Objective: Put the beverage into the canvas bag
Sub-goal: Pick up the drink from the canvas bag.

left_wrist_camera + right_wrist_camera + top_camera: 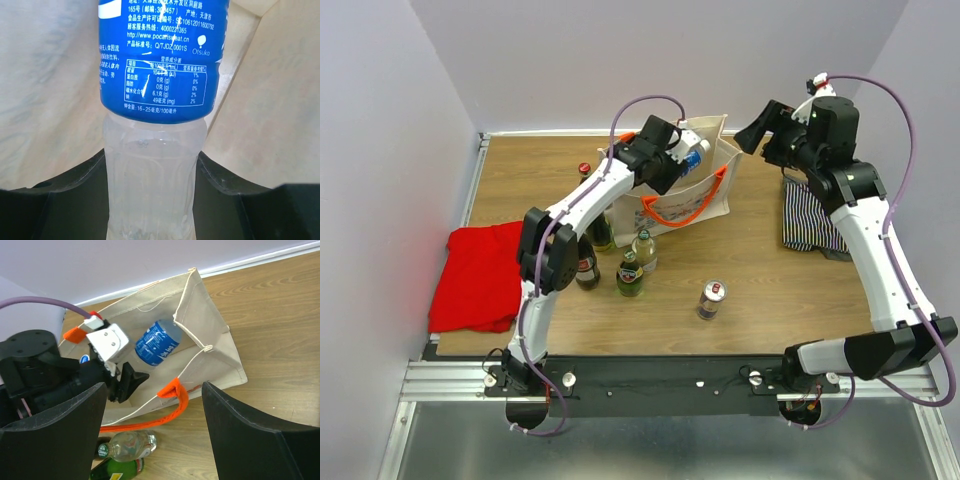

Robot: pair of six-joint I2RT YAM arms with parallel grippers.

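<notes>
Top view: left gripper [682,160] over open mouth of canvas bag [685,208], clamped on blue-labelled bottle [694,157], bottle tilted down into bag. Right gripper [760,130] raised beside bag's right side, jaws wide apart, nothing between. Can [711,299] on table in front of bag

Left wrist: fingers [70,200] press both sides of bottle's clear body, cream canvas behind

Right wrist: bottle inside bag, below rim; orange handle [175,390] on near rim
</notes>
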